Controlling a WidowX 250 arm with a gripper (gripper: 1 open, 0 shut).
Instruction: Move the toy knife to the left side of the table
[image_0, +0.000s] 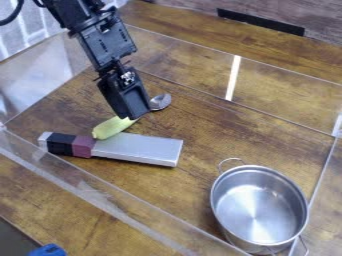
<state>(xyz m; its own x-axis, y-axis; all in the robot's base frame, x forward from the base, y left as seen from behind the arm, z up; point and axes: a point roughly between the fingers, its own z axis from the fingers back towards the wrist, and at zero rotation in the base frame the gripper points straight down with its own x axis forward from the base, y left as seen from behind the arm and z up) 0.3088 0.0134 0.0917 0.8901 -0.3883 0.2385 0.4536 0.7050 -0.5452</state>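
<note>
Toy knife with long grey rectangular blade (139, 149) lies lengthwise toward the pot, just nearer the camera than my open, unladen black gripper (130, 112).

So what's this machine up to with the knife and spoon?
The gripper is open and holds nothing. It hangs over the spoon. The toy knife lies just beside the spoon, and the pot sits well apart. The job is to move the knife to the table's left side.
</note>
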